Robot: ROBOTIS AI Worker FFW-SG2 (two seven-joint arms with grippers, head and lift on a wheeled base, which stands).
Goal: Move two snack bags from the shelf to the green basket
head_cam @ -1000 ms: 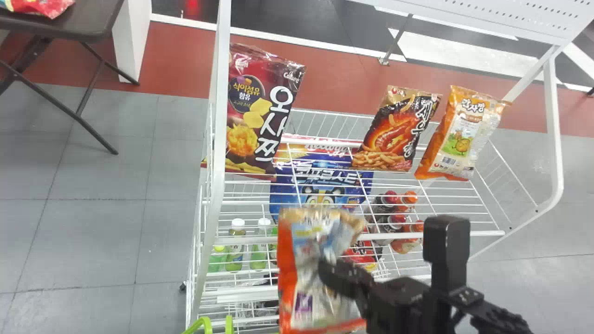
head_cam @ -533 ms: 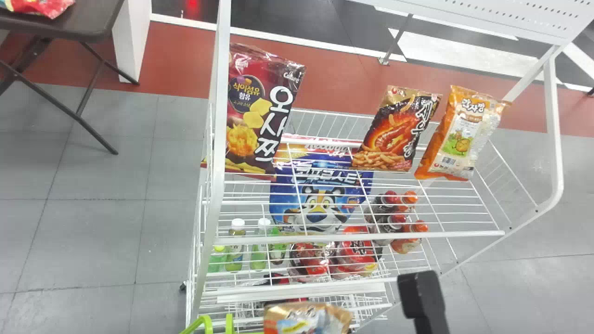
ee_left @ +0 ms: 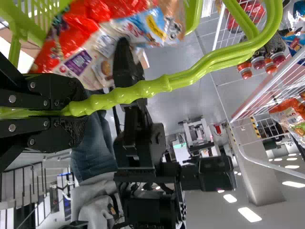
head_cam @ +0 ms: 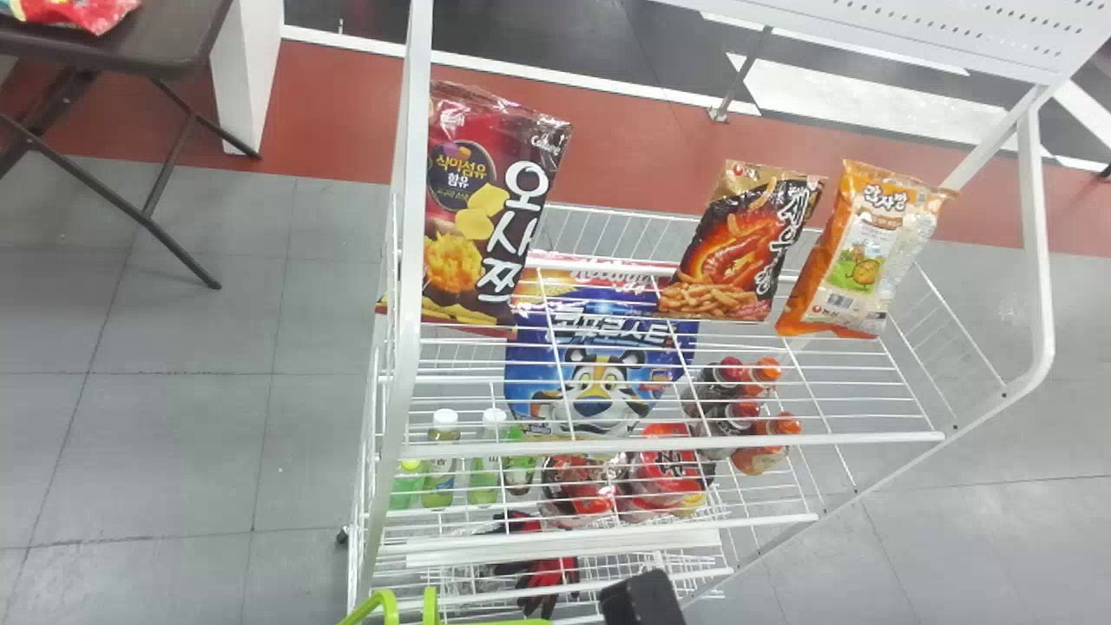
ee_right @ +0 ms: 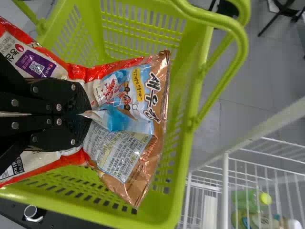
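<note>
Snack bag [ee_right: 136, 86]: red with a bronze end, was over the green basket [ee_right: 167, 214]; its depth could not be told
Right gripper [ee_right: 86, 113]: was pinching the snack bag near its middle
Left gripper [ee_left: 78, 109]: was clasping the handle [ee_left: 162, 84]
Basket place: bottom edge of the head view, left of centre
Shelf [head_cam: 677, 441]: held a dark red bag [head_cam: 469, 208] upper centre-left, black bag [head_cam: 738, 252] and orange bag [head_cam: 859, 252] upper right

And just beyond the right gripper [head_cam: 642, 599], the white wire shelf [head_cam: 408, 260]: dark red bag [head_cam: 486, 208] forward-left, black bag [head_cam: 738, 252] and orange bag [head_cam: 868, 252] forward-right up top, blue bag [head_cam: 599, 347] ahead, lower down!
</note>
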